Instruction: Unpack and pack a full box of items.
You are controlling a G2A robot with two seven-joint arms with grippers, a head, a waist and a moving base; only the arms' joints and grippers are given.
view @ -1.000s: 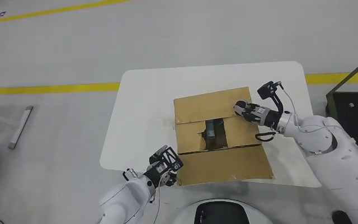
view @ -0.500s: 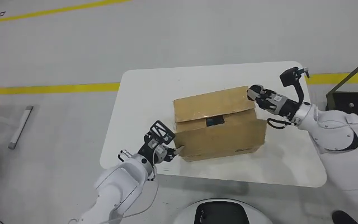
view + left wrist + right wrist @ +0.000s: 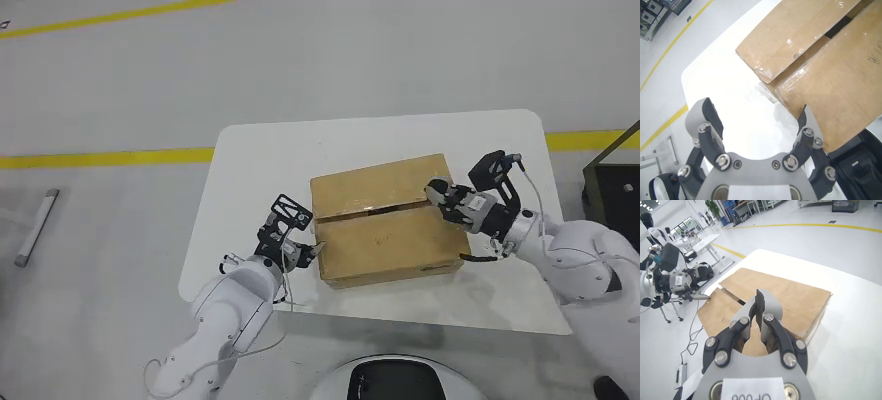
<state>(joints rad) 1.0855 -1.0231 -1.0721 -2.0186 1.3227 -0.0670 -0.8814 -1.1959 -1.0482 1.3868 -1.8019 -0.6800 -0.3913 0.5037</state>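
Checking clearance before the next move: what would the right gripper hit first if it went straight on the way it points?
Probably the cardboard box: the right gripper, fingers shut, points along its top flaps toward the seam. Height above them is unclear.

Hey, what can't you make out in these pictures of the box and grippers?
Box contents: top view, closed flaps hide them; the slit between is dark.
Right gripper touching the box or not: right wrist view, its shut fingers cover the spot.
Left gripper touching the box corner or not: left wrist view, one finger covers the corner.
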